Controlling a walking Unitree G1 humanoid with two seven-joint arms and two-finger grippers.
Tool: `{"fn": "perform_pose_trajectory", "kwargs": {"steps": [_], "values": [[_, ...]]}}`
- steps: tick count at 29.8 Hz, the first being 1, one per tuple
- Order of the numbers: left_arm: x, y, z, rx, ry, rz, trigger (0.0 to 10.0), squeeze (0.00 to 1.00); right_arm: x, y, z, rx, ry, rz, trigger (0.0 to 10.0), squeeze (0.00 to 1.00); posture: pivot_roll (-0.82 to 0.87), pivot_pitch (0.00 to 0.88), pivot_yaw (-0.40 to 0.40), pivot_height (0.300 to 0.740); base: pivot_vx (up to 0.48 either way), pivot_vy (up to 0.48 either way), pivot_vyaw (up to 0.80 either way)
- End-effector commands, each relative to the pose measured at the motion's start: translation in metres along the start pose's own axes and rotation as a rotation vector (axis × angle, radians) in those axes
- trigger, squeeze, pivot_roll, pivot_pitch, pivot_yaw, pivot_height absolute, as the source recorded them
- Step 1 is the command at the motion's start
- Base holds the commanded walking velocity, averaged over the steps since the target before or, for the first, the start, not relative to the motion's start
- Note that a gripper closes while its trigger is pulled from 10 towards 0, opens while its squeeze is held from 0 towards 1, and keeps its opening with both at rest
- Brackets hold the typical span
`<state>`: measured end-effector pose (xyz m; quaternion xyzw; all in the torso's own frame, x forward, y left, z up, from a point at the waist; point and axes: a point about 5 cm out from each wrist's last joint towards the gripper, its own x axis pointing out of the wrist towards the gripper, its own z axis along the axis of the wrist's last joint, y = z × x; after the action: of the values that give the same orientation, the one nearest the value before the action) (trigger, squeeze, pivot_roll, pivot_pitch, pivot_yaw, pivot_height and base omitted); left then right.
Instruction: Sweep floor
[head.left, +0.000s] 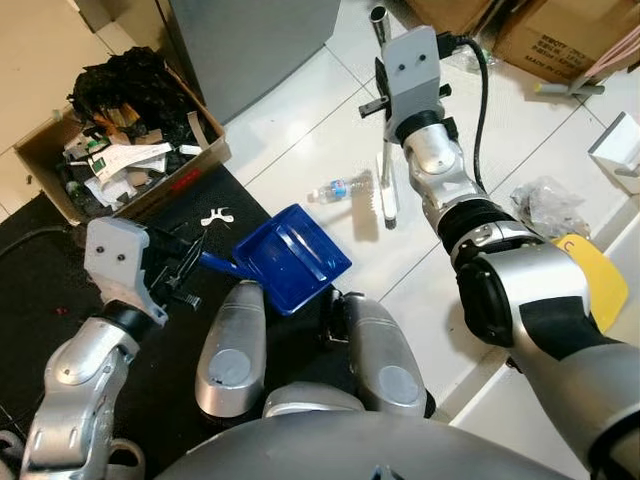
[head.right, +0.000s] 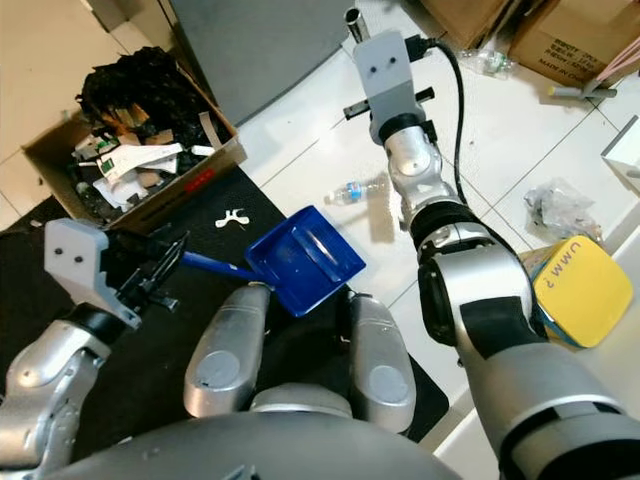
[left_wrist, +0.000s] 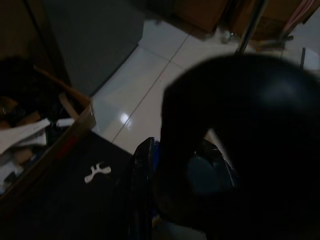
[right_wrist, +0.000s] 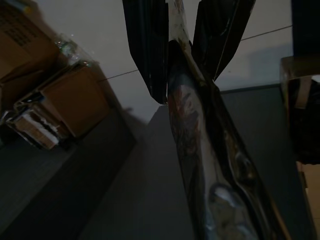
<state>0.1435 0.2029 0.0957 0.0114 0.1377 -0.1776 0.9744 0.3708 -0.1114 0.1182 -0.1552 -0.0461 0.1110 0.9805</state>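
On the near left, over the black floor mat (head.left: 90, 330), the left gripper (head.left: 178, 268) has its jaws clamped on the handle of the blue plastic dustpan (head.left: 292, 256), whose tray lies at the mat's edge. Just beyond it on the white tiled floor (head.left: 300, 120), a clear plastic bottle (head.left: 340, 188) lies beside the white broom head (head.left: 384, 200). Farther off, the right gripper (head.left: 385, 100) has its jaws closed around the shiny metal broom pole (right_wrist: 192, 125). At the far left sits a cardboard box of rubbish (head.left: 120, 140).
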Motion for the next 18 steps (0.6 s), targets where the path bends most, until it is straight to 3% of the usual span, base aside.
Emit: {"fn": "perform_pose_trajectory", "kwargs": {"steps": [1, 5, 8, 14, 18], "values": [[-0.006, -0.008, -0.005, -0.053, 0.037, -0.064, 10.0, 0.00, 0.001, 0.003, 0.003, -0.010, -0.021, 0.017, 10.0, 0.00, 0.50, 0.236, -0.103, 0.740, 0.000, 0.000, 0.00], [-0.013, -0.009, -0.006, -0.077, 0.051, -0.035, 10.0, 0.00, 0.003, 0.011, 0.007, -0.005, -0.033, 0.054, 10.0, 0.00, 0.51, 0.239, -0.104, 0.740, 0.000, 0.000, 0.00], [-0.014, -0.006, -0.011, -0.073, 0.089, 0.045, 10.0, 0.00, 0.004, 0.016, 0.010, -0.005, -0.041, 0.084, 10.0, 0.00, 0.51, 0.244, -0.108, 0.740, 0.000, 0.000, 0.00], [-0.001, 0.006, -0.019, -0.085, 0.188, 0.118, 10.0, 0.00, 0.004, 0.018, 0.011, -0.012, -0.048, 0.091, 10.0, 0.00, 0.51, 0.242, -0.106, 0.740, 0.000, 0.000, 0.00], [0.010, 0.026, -0.022, -0.047, 0.272, 0.168, 10.0, 0.00, 0.005, 0.014, 0.013, -0.013, -0.059, 0.084, 10.0, 0.00, 0.48, 0.228, -0.089, 0.740, 0.000, 0.000, 0.00]]}}
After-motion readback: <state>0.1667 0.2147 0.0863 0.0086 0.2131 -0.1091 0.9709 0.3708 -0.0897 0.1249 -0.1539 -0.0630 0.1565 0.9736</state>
